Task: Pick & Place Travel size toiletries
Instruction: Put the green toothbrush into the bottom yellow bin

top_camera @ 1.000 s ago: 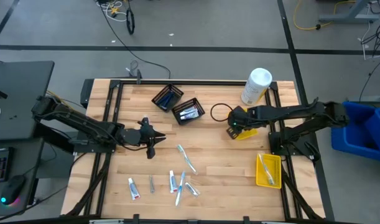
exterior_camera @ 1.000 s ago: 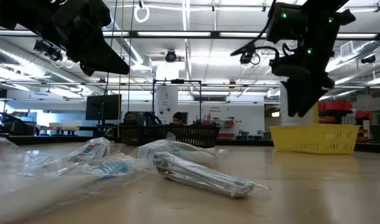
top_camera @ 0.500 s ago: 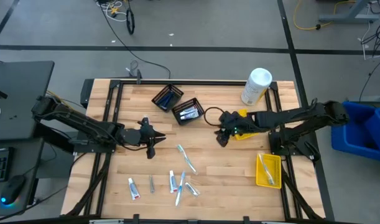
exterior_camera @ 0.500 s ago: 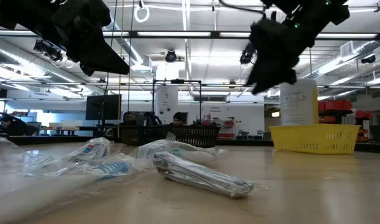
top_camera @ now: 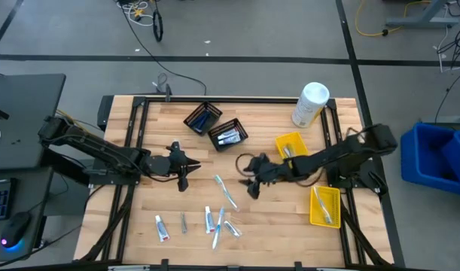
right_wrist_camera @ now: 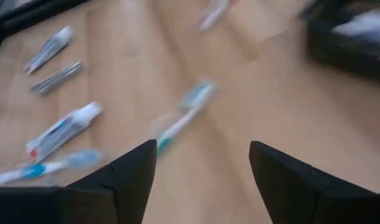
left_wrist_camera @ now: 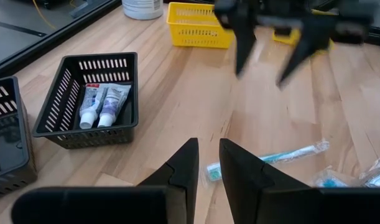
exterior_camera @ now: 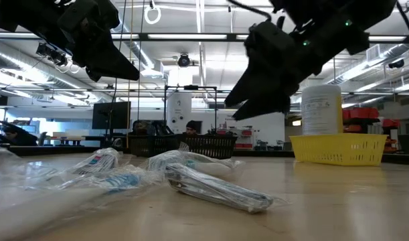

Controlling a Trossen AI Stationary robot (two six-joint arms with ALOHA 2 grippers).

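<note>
— What colours are showing on the table?
— Its top is showing pale wood planks inside a black frame. Two black mesh baskets are sitting on it, and two bright yellow bins with slotted walls.
— And the small things?
— The tubes in one basket are showing white with red and blue marks. A toothbrush is lying in clear wrap, looking teal and white. Another tube is showing white with red and blue print, and a silver piece is glinting grey.
— Anything else?
— A white canister is carrying a pale label, and both arms are looking black
</note>
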